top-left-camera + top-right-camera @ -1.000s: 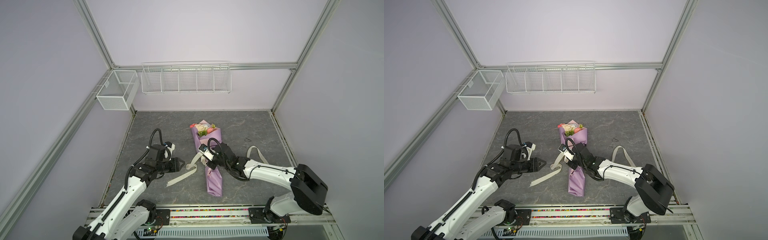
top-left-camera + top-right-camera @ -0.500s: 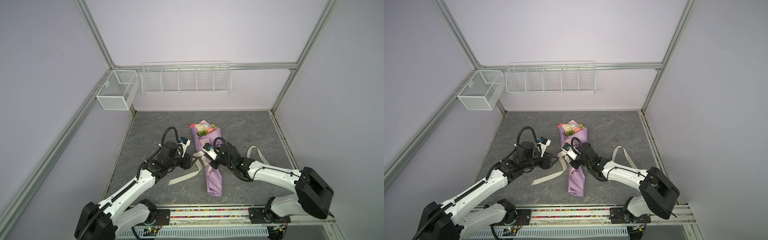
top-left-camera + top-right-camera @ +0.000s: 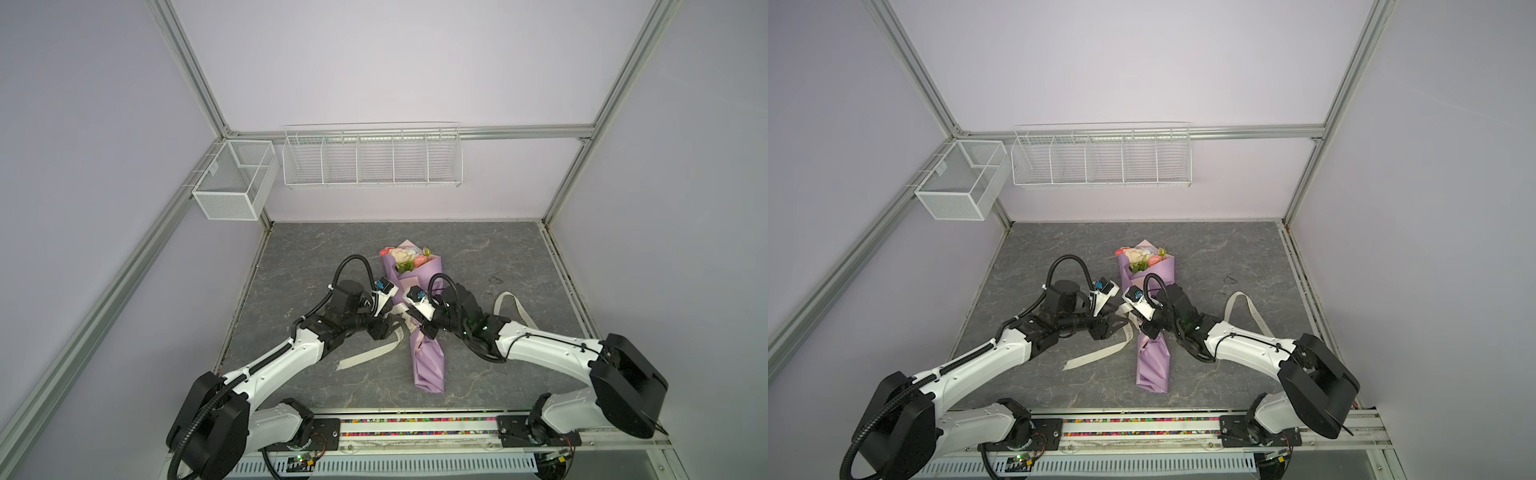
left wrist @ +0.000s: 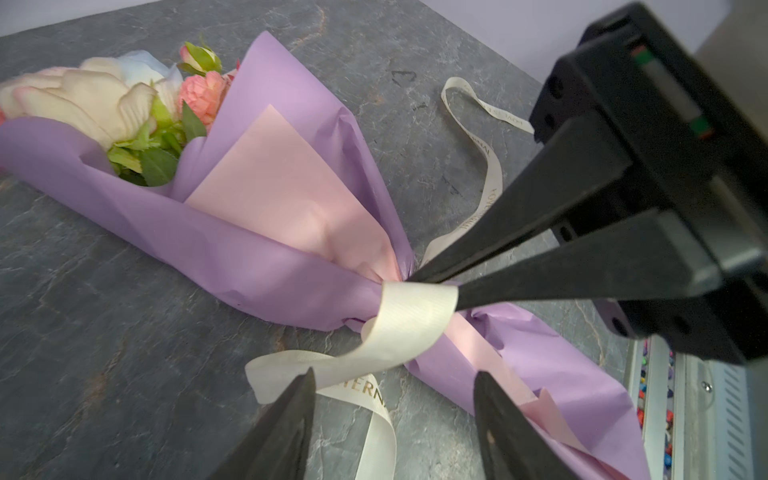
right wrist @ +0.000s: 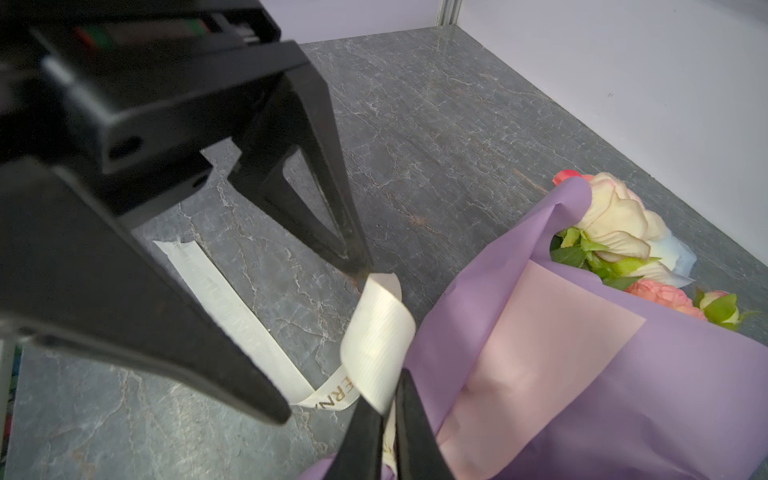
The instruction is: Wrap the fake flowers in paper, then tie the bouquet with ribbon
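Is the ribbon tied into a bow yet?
No, the ribbon is still pinched in the right gripper at the bouquet's neck, both ends lying loose on the table.

Bouquet of fake flowers — cream, coral-pink and pale-blue blooms, green leaves. Lilac wrapping paper sheet, plain, with a pale-pink inner face. Cream ribbed ribbon with gold printed lettering. Dark grey stone-look tabletop, pale veining. Plain black: left gripper, right gripper. White wire rack, white mesh box — fine grid. Pale lilac walls.

place: lab robot cell | aluminium frame | lilac panels | wire baskets
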Controlling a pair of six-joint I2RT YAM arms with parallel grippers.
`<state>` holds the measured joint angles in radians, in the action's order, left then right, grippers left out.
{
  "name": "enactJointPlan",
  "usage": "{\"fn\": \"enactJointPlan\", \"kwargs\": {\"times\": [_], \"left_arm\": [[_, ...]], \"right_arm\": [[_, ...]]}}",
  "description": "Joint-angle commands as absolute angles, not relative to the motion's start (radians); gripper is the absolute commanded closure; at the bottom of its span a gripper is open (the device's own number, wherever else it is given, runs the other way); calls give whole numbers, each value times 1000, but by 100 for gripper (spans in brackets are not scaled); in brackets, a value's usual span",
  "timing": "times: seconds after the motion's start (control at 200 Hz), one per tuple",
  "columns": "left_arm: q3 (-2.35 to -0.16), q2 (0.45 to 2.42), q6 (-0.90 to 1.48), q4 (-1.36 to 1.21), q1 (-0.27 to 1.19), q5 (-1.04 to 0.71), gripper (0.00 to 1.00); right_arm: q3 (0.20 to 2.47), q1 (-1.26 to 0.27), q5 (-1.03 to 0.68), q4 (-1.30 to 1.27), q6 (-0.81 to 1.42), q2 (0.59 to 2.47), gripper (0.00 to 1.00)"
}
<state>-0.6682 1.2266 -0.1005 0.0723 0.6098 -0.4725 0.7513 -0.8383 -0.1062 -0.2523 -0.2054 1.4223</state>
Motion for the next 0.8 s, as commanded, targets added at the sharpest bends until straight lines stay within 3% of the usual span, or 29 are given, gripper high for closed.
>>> {"fn": "enactJointPlan", "kwargs": {"times": [0.0,0.175,0.46,0.795], "left_arm": [[-719,1254,-175,87,612,-504,42],[-726,1280,-190,93,612,-477,45],[-703,1207,-172,68,608,-335,40],[-807,1340,-264,187,595,-539,42]], "right_arm": [[738,-831,-130,-277,-206,1412,87],[736,-829,-142,-275,-210,1414,87],[742,-828,-154,-255,-224,1415,87],[750,-828,-169,-259,-230,1421,87]]}}
